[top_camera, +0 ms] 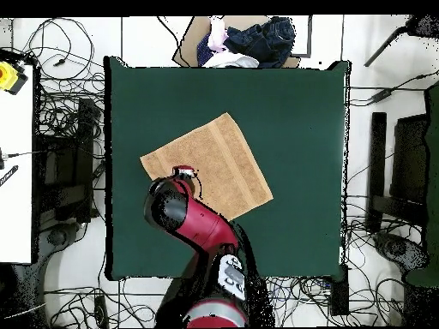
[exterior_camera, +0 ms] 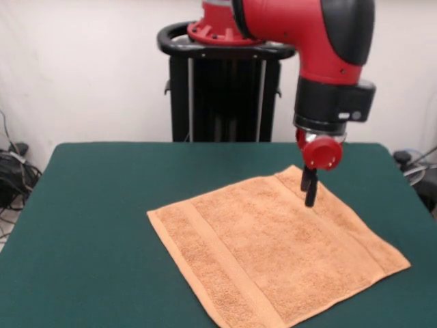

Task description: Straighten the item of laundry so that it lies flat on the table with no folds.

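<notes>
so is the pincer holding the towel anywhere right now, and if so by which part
No, it is not holding the towel anywhere. The pincer points down at the towel near its far corner, jaws open, with no cloth pinched between them.

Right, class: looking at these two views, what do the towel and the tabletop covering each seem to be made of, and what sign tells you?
The towel: apparently terry cloth, orange-tan, with a nubby looped pile and flatter woven bands near two edges; matte and soft-looking. The table: seemingly covered in dark green felt-like cloth, with an even, dull surface showing no shine or grain. The exact fibre of either cannot be told from here.
</notes>
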Robot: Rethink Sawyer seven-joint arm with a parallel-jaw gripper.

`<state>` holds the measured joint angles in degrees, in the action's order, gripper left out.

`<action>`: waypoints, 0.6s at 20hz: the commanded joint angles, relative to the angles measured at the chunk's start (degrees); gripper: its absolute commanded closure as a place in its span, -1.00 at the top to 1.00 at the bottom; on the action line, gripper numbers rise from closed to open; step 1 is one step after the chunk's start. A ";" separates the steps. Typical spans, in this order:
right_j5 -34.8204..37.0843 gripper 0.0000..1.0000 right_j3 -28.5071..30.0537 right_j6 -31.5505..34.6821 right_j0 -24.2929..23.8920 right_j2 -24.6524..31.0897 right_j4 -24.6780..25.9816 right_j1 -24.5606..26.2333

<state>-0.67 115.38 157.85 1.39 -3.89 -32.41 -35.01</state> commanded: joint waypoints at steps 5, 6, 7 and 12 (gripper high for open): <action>-4.68 1.00 2.72 7.05 1.56 9.16 5.35 7.04; -5.15 1.00 2.35 7.38 2.17 9.30 5.30 7.81; -5.77 1.00 1.98 7.59 2.32 9.58 5.55 8.75; -8.48 1.00 -0.34 8.09 3.04 11.21 6.10 13.53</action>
<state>-4.65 116.23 157.85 3.40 0.69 -27.83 -27.10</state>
